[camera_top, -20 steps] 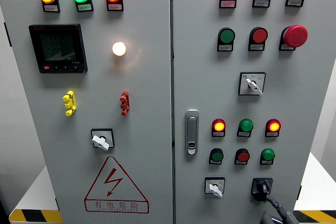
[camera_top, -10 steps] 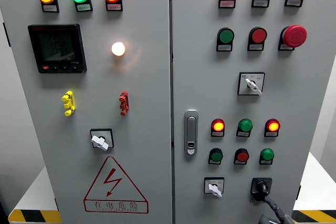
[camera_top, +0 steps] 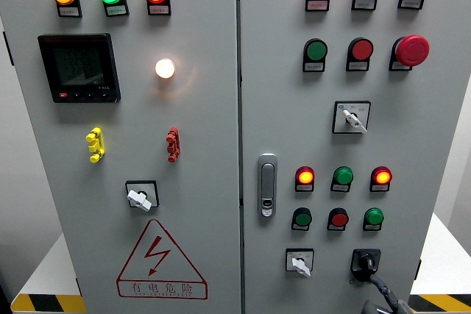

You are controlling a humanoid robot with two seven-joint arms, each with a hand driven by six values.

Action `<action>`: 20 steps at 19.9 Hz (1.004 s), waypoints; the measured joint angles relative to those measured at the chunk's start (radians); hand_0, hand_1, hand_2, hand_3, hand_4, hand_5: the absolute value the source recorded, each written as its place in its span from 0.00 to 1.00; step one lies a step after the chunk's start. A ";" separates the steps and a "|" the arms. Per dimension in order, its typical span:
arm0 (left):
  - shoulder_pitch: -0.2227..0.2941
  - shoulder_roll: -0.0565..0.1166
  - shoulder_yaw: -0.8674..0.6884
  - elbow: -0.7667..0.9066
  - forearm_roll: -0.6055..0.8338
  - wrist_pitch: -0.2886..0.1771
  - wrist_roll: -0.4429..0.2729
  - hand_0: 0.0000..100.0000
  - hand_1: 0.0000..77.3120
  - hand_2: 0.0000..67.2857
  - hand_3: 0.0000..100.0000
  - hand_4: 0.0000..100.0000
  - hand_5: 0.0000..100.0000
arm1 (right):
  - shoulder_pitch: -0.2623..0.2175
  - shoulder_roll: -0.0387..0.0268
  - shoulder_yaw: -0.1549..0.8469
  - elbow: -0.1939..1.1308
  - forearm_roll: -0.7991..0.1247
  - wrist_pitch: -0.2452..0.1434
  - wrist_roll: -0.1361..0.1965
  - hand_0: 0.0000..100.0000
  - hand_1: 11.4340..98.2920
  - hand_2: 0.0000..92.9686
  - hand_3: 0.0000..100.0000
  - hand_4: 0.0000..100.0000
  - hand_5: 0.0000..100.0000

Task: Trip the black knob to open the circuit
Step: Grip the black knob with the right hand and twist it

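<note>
The black knob sits on a black square plate at the bottom right of the right cabinet door, its handle roughly upright. My right hand comes in at the bottom edge just below it. Only a dark, thin part of the hand shows, and it reaches up to the lower right edge of the knob's plate. Most of the hand is cut off by the frame. My left arm does not appear.
A white selector switch is left of the black knob, with others higher up and on the left door. Lit lamps, push buttons, a red mushroom button and a door latch are also on the panel.
The whole panel has drifted a few pixels left in the picture. My right hand stays at the knob's lower edge, and the knob's handle looks unchanged.
</note>
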 measured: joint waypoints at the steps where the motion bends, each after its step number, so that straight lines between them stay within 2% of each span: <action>1: 0.000 0.000 0.000 0.000 0.000 0.000 0.000 0.00 0.04 0.19 0.21 0.07 0.02 | -0.001 0.0000 -0.003 0.000 -0.001 0.000 0.000 1.00 0.81 0.03 0.91 0.98 1.00; 20: 0.000 0.000 0.000 0.000 0.000 0.000 0.000 0.00 0.04 0.19 0.21 0.07 0.02 | 0.006 0.0010 -0.023 0.007 -0.001 0.005 -0.002 1.00 0.78 0.04 0.92 0.99 1.00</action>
